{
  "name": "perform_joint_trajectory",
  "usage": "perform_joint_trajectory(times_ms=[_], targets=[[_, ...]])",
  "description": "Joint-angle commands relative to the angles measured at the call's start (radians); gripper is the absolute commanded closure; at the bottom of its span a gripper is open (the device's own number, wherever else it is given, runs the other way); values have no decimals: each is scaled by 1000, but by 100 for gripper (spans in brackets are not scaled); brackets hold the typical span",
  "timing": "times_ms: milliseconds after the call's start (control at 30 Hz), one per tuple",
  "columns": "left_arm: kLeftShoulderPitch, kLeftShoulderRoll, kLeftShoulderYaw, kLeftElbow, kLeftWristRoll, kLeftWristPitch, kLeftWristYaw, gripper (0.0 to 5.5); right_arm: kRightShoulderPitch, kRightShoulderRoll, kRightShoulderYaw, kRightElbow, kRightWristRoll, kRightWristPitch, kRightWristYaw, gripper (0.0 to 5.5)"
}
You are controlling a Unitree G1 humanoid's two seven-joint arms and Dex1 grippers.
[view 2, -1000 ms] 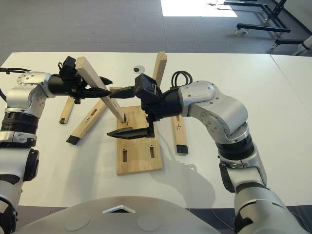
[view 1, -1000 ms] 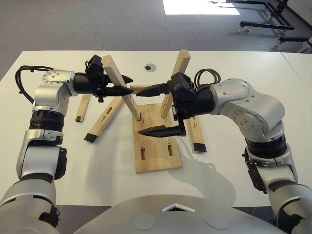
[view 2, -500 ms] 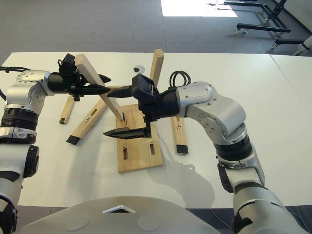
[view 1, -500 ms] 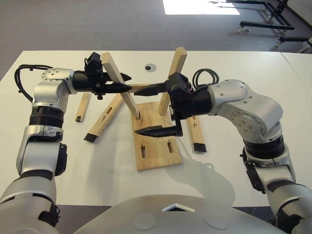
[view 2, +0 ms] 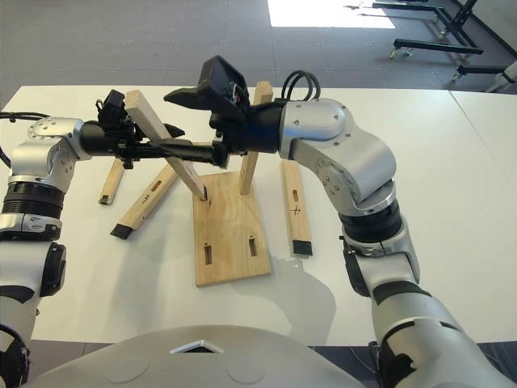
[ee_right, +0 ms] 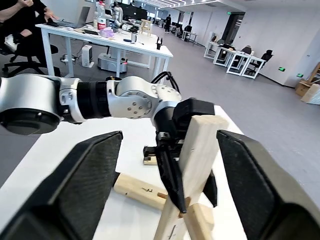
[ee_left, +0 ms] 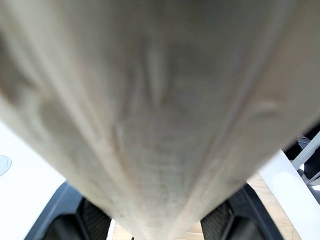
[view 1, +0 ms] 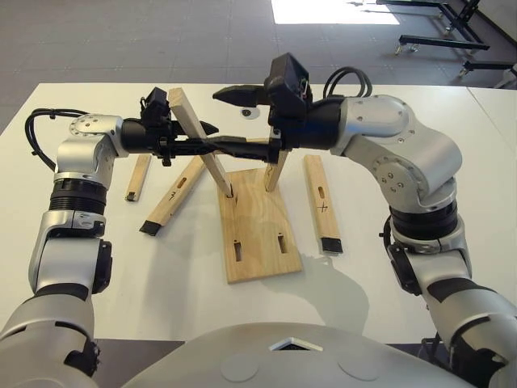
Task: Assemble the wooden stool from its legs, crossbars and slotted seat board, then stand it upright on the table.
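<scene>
The right end effector (view 1: 220,120) is swinging up off the slotted seat board (view 1: 260,238), fingers spread wide, now facing the tilted leg (view 1: 184,109). The left end effector (view 1: 202,137) is still pinching that leg, its foot sitting in the board's slot on the counter (view 1: 388,275).

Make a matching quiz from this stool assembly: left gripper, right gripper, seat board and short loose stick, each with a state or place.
Things: 1 left gripper; 2 right gripper; 3 seat board; 4 short stick.
States: A open; B flat on the table, farthest to the robot's left; C shut on a tilted leg; D flat, with a second leg standing in it.
Pairs: 1-C, 2-A, 3-D, 4-B.
</scene>
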Motion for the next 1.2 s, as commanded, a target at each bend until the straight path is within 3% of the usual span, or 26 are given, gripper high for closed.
perform_joint_trajectory(times_ms=[33,533,700,967,1200], targets=[[24,-1,-3,-4,22,4,3,348,-67,31,1,12,-70,-27,-67,289],[34,6,-1,-2,29,-5,-10,348,-42,15,207,-33,-406,-173,-151,548],[37,7,2,-2,28,-6,-9,348,-5,29,238,-4,-482,-184,-176,548],[21,8,4,-2,28,0,-11,348,-44,84,170,77,-499,-159,-203,548],[5,3,2,-2,27,5,-14,348,-6,54,224,80,-580,-202,-192,548]])
